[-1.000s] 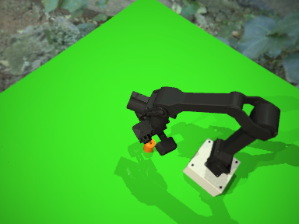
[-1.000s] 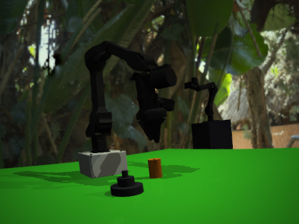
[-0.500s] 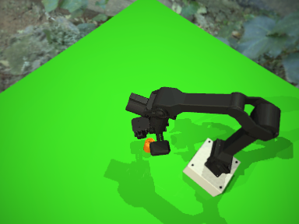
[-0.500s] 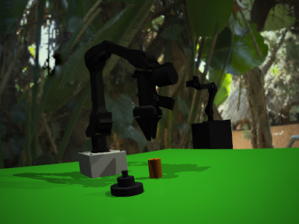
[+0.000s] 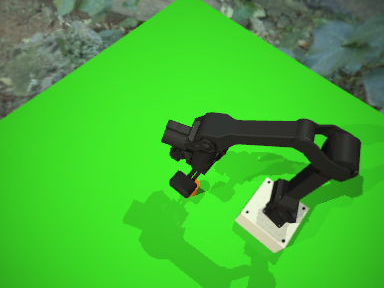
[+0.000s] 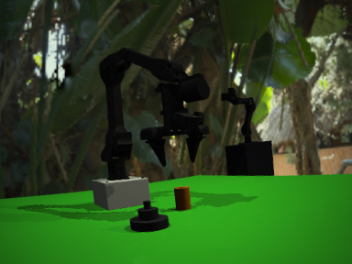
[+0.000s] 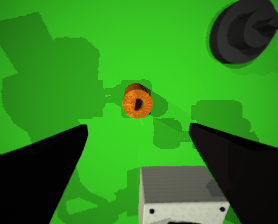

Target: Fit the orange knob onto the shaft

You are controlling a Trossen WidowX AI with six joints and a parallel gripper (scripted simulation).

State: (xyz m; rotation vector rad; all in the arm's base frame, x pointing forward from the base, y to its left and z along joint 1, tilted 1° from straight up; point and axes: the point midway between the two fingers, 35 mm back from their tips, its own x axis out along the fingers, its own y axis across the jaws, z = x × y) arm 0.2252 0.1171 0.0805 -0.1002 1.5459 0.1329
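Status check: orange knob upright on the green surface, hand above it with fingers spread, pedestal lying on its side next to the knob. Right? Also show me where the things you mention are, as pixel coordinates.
One error: the round pedestal (image 6: 149, 223) (image 7: 225, 42) isn't on its side. The exterior view shows it standing upright, shaft (image 6: 147, 204) pointing up. The rest holds: orange knob (image 5: 195, 191) (image 6: 182, 198) (image 7: 137, 104) upright, hand (image 6: 179, 163) (image 7: 139, 128) above it, fingers spread.

Bkgd: big green leaves (image 6: 245, 9) & tree trunk (image 6: 302, 128) behind bright green tabletop (image 5: 150, 80) (image 6: 275, 220) (image 7: 165, 65); thatched roof (image 6: 275, 124), R side, exterior view.
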